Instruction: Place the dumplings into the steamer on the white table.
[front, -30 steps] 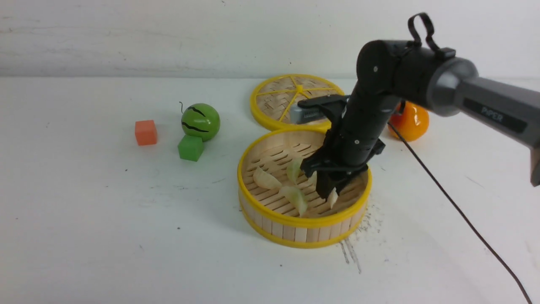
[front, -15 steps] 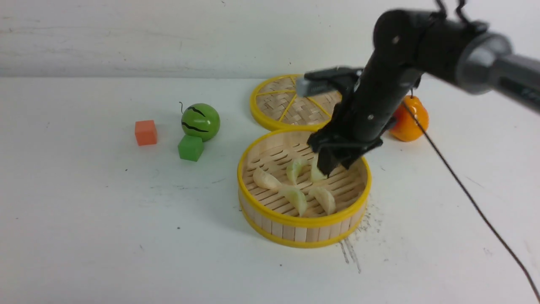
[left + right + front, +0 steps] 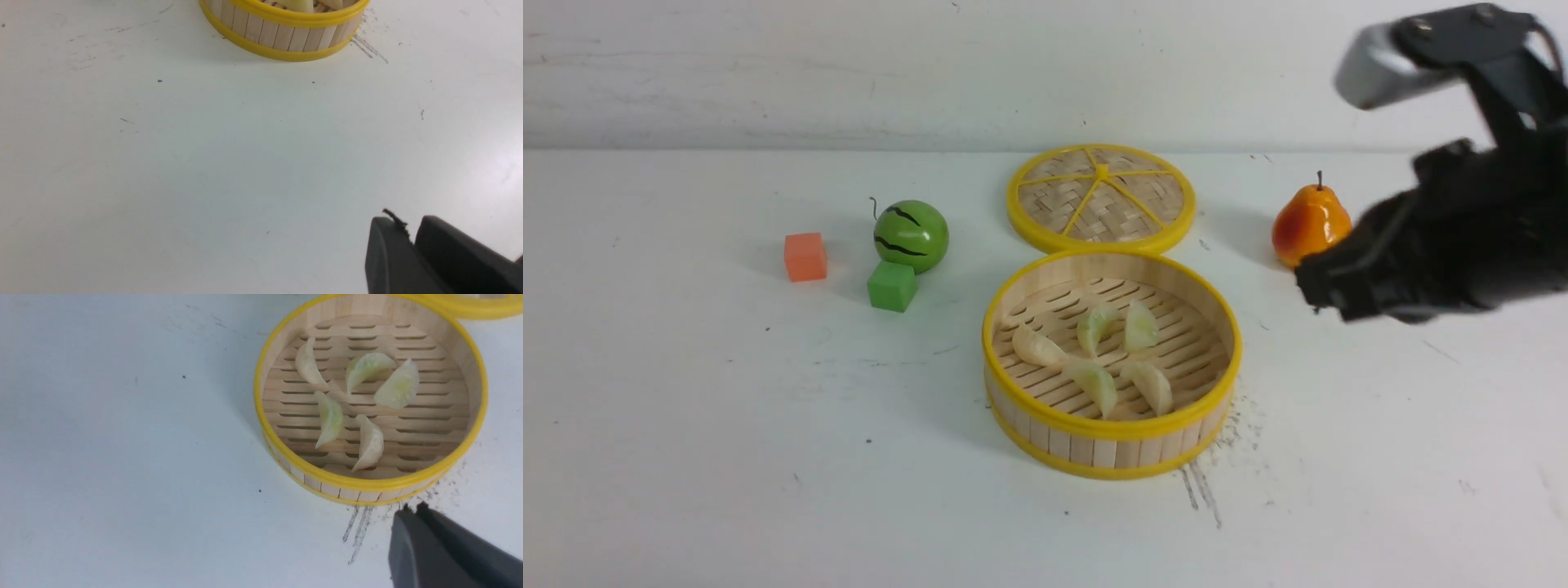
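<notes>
Where pencil scratches (image 3: 1201,490) lie, white table (image 3: 727,490) scuffed | pale wall (image 3: 768,65) behind

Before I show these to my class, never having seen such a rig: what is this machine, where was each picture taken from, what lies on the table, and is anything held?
It is a robot with two arms, each ending in a pincer, the end effector. One picture looks forward from between the arms; the other two come from wrist cameras. On the white table stands a bamboo steamer with five dumplings inside, its lid flat behind it. Left of it are a toy watermelon, a green cube and an orange cube; right of it, a pear. The right end effector is shut and empty. The left end effector holds nothing either; whether it is fully shut is unclear.
</notes>
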Motion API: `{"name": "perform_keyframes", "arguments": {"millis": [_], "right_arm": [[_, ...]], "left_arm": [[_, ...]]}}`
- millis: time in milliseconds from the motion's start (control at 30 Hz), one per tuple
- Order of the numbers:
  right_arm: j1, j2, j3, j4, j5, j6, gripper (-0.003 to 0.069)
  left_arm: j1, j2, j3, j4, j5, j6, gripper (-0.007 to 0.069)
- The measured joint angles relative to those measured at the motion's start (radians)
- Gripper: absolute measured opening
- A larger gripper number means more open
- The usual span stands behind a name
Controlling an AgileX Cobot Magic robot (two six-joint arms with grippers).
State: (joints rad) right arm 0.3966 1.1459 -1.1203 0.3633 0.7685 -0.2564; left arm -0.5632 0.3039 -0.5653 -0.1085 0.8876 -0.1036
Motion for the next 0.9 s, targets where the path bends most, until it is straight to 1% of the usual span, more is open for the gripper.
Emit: {"name": "perform_keyframes", "arguments": {"millis": [67,133,233,400,433,533,567,700,733,900], "right_arm": [[0.000,-0.086,0.059,0.013,-0.018,-0.006,-0.0020],[0.000,-0.239,0.160,0.030,-0.038,-0.012,-0.0020],[0.000,-0.397,0.261,0.034,-0.045,-0.014,-0.0020],[0.000,-0.559,0.351,0.033,-0.061,-0.015,-0.0019],[0.000,-0.590,0.366,0.017,-0.067,-0.015,-0.0019],[0.000,-0.630,0.389,-0.022,-0.077,-0.015,-0.0019],[0.000,-0.644,0.401,-0.045,-0.083,-0.003,-0.0019],[0.000,-0.647,0.428,-0.064,-0.118,0.055,-0.0019],[0.000,-0.647,0.448,-0.064,-0.154,0.085,-0.0019],[0.000,-0.647,0.538,-0.064,-0.275,0.108,-0.0019]], "left_arm": [[0.000,0.000,0.000,0.000,0.000,0.000,0.0094],[0.000,0.000,0.000,0.000,0.000,0.000,0.0099],[0.000,0.000,0.000,0.000,0.000,0.000,0.0101],[0.000,0.000,0.000,0.000,0.000,0.000,0.0107],[0.000,0.000,0.000,0.000,0.000,0.000,0.0109],[0.000,0.000,0.000,0.000,0.001,0.000,0.0111],[0.000,0.000,0.000,0.000,0.001,0.000,0.0112],[0.000,0.000,0.000,0.000,0.001,0.000,0.0113],[0.000,0.000,0.000,0.000,0.001,0.000,0.0114],[0.000,0.000,0.000,0.000,0.001,0.000,0.0115]]}}
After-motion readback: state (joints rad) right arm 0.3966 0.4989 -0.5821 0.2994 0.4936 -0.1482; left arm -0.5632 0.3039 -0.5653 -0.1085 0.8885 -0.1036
